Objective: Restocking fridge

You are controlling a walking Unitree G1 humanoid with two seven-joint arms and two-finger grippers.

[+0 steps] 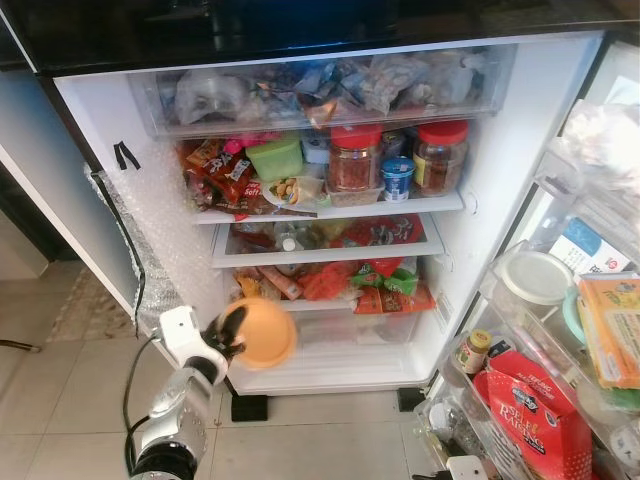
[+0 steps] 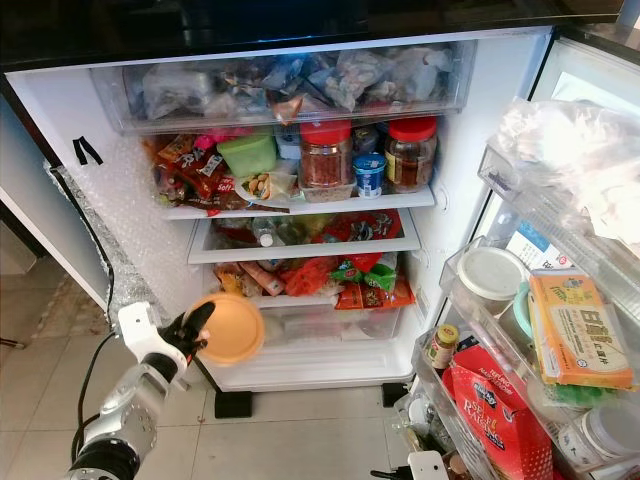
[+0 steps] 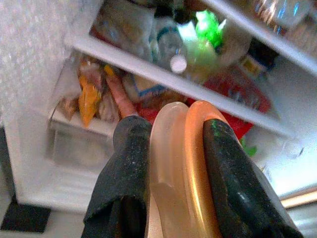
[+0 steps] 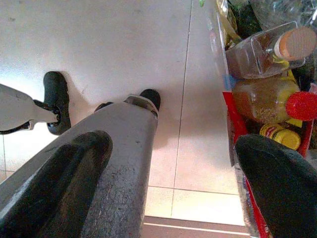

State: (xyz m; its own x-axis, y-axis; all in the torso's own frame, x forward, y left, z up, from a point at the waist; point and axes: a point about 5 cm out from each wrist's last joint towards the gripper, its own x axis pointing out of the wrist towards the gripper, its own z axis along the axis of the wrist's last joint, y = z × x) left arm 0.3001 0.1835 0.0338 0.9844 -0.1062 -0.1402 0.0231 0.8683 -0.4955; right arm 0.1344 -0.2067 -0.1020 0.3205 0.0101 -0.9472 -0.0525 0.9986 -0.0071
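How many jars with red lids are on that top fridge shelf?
2. One red-lidded jar stands mid-shelf beside the green tub; the other red-lidded jar stands at the shelf's right end, a small blue cup between them. More may be hidden behind.

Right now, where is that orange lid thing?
The orange lid is pinched in the left gripper, low on the robot's left, held in front of the open fridge's bottom drawer.
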